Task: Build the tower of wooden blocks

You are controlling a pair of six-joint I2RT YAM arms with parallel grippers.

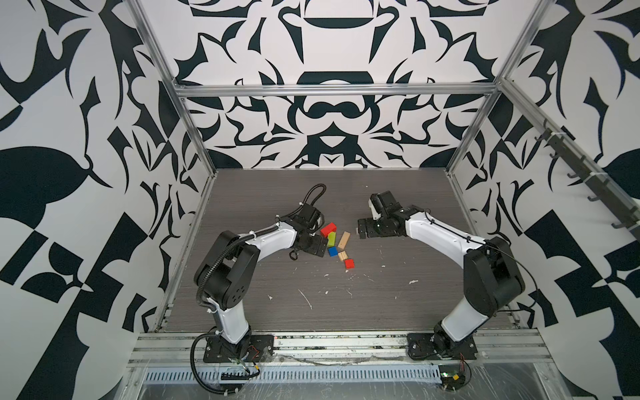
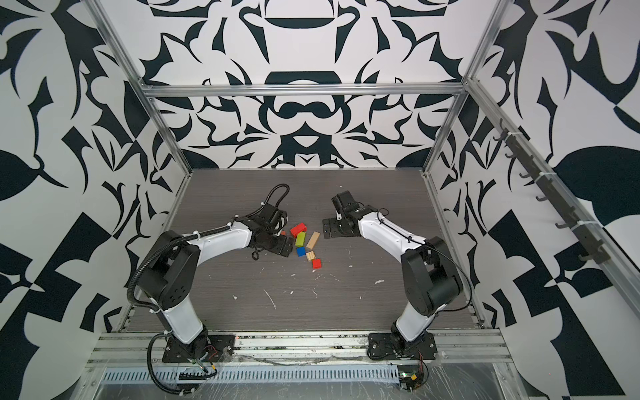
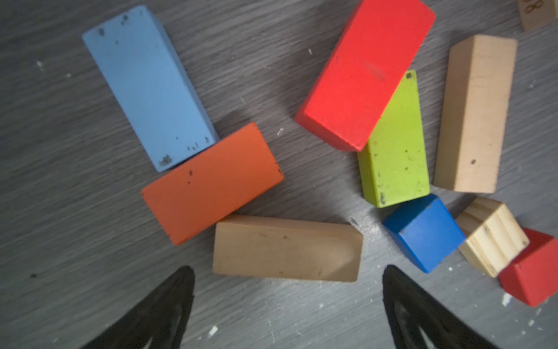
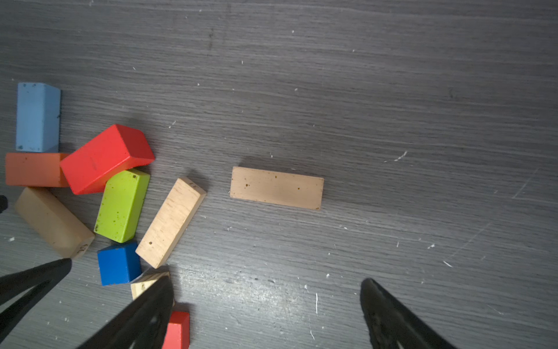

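Unreadable stamp on tan block (image 4: 52,222) end

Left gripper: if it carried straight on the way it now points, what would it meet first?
Most likely the tan plank, which lies flat just ahead of the open left gripper, roughly centred between its jaws. How high above the plank it hangs is unclear.

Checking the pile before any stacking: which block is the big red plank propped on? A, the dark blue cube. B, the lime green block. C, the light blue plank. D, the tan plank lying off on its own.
B: the red plank sits tilted, with one end overlapping the lime green block, and it touches none of the other three.
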